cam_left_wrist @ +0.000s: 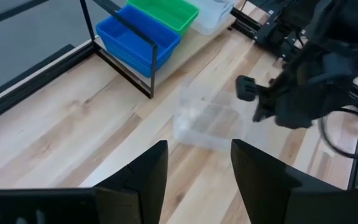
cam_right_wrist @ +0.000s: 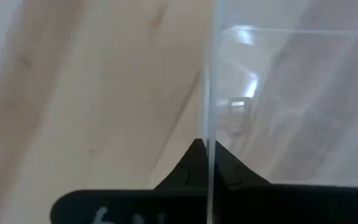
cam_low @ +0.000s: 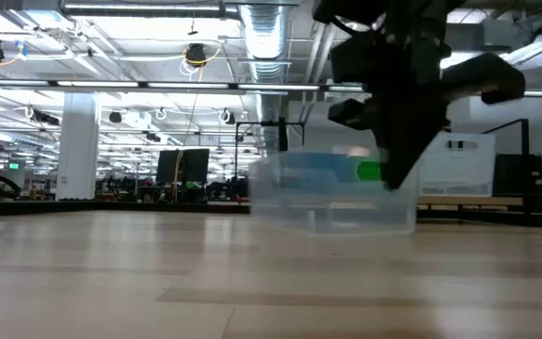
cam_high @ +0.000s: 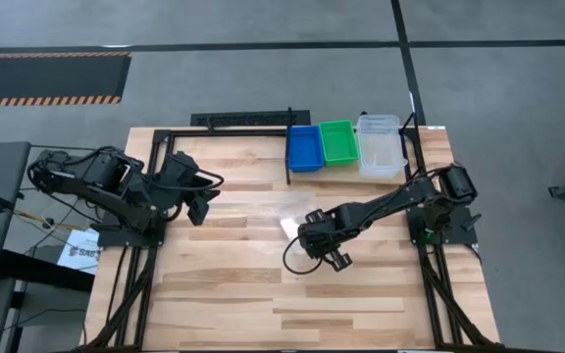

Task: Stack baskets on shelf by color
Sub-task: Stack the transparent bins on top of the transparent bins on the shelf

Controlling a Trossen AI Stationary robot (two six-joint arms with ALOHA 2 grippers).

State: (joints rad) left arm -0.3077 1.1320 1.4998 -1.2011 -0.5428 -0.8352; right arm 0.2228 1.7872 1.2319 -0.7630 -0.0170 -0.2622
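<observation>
since the right gripper (cam_right_wrist: pixel 207 163) has its two fingers pinched tight on the thin wall of a clear basket (cam_left_wrist: pixel 205 119), the wall runs straight up between them in the right wrist view, which looks like an edge grip so the bin hangs free for carrying. in the low view the basket sits at the table or just off it, can't tell which. beyond the claw, toward the far edge, the shelf (cam_high: pixel 253 121) already has a blue stack (cam_high: pixel 304 147), a green stack (cam_high: pixel 338 142) and a clear stack (cam_high: pixel 379 145) side by side, the clear one at the right end, so i'd guess this bin goes there. well off to the other side, the left gripper (cam_left_wrist: pixel 197 165) hangs spread open over bare tabletop (cam_high: pixel 224 294), just waiting.
</observation>
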